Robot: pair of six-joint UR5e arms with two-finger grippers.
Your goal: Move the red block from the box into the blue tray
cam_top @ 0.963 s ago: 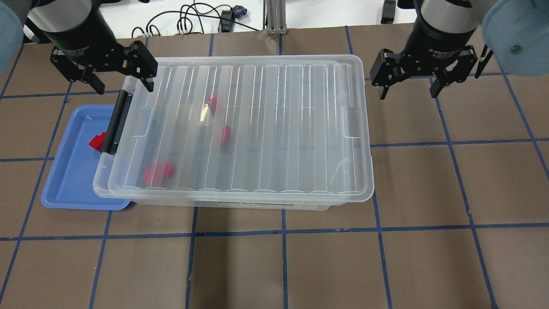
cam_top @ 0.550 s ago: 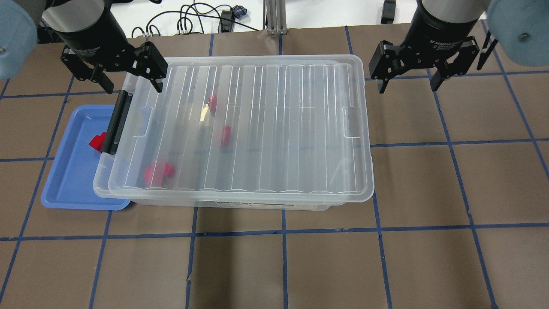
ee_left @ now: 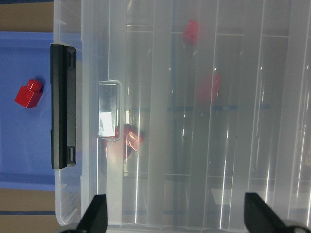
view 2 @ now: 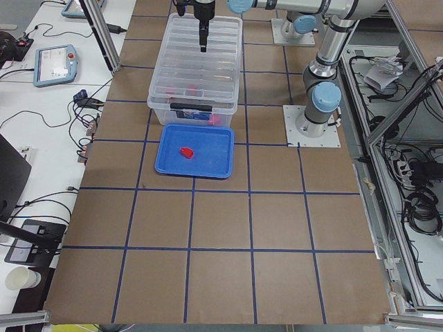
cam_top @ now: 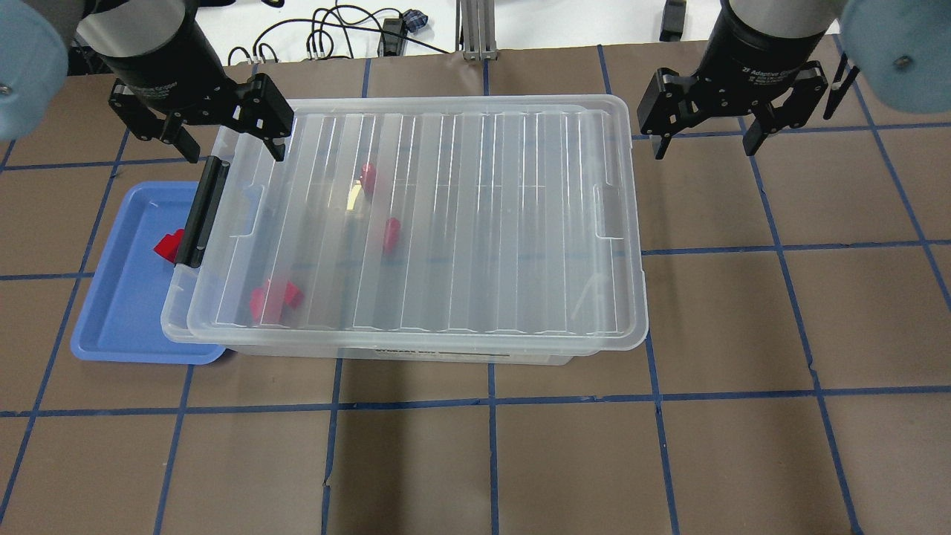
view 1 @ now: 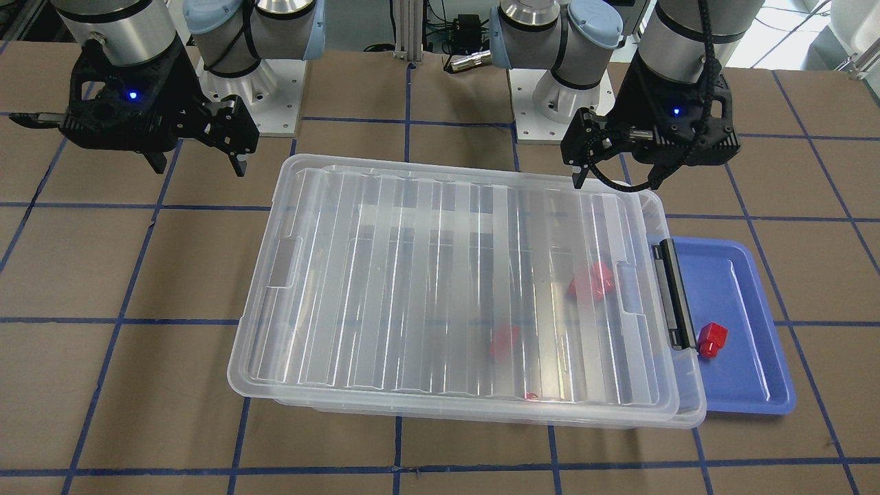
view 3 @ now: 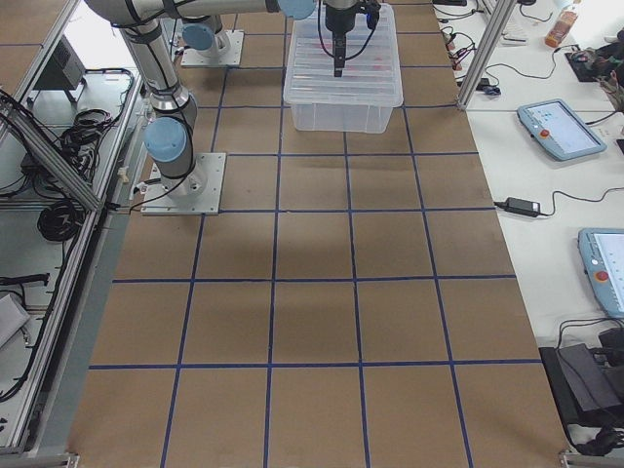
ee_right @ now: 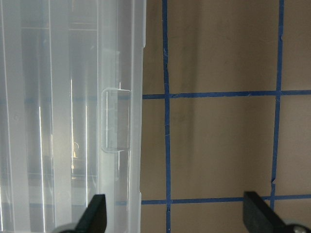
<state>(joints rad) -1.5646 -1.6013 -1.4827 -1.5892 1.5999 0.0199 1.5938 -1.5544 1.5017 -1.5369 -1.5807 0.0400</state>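
Observation:
The clear box (cam_top: 475, 223) sits mid-table with its ribbed lid on and a black latch bar (cam_top: 202, 212) at its left end. Three red blocks (cam_top: 273, 299) show blurred through the lid. The blue tray (cam_top: 122, 305) lies beside the box's left end and holds one red block (cam_top: 169, 244), which also shows in the left wrist view (ee_left: 28, 93). My left gripper (cam_top: 234, 152) is open and empty above the box's far left corner. My right gripper (cam_top: 704, 151) is open and empty, just off the box's far right corner.
Brown paper with a grid of blue tape (cam_top: 490, 401) covers the table. Cables (cam_top: 327, 33) and a metal post (cam_top: 475, 30) lie beyond the far edge. The two arm bases (view 1: 550, 89) stand behind the box in the front-facing view.
My left gripper has moved right, over the box's far left corner. My right gripper has shifted slightly toward the far edge. Both stayed open; box, tray and blocks have not moved.

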